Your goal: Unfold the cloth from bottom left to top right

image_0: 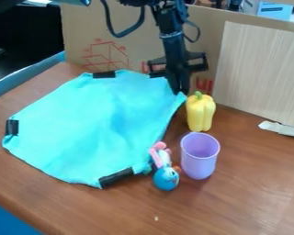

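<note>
The gripper [181, 90] hangs at the upper right edge of the cloth, its fingers close together and shut on the cloth's top right corner. The bright turquoise cloth [91, 124] lies spread over the left and middle of the table, mostly flat with soft wrinkles. Black strips mark its top, left and bottom edges. Its right edge runs from the fingertips down to the blue toy.
A yellow pepper [200, 113] stands just right of the gripper. Below it are a purple cup [200, 156] and a blue toy with pink parts [166, 178], beside the cloth's lower right edge. Cardboard [125, 46] and a pale board [260, 73] stand along the back of the brown table [254, 193].
</note>
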You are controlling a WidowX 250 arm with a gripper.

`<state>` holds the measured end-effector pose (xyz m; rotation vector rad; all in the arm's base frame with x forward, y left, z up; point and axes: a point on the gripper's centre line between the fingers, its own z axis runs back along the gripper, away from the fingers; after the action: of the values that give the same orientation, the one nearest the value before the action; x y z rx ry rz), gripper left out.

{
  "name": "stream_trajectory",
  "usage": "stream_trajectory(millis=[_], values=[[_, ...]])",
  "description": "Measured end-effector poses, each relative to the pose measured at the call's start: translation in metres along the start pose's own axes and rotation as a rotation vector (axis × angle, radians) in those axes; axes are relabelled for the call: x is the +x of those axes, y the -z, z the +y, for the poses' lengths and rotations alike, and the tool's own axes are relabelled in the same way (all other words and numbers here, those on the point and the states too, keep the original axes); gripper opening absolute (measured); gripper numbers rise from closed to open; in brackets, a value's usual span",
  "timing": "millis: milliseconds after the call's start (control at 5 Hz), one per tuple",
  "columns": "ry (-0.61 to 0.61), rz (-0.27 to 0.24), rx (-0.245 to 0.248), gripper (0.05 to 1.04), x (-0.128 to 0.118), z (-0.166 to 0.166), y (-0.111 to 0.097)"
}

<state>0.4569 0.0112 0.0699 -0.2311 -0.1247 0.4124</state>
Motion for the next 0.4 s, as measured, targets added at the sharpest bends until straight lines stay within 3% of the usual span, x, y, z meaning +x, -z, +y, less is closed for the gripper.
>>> stream_trajectory(millis=[200, 400], values=[[0.0, -0.01, 0.007, 0.475, 0.0005, -0.0011, 0.0012], [0.019, 0.028, 0.008, 0.785, -0.0079, -0.0002, 0.0039]])
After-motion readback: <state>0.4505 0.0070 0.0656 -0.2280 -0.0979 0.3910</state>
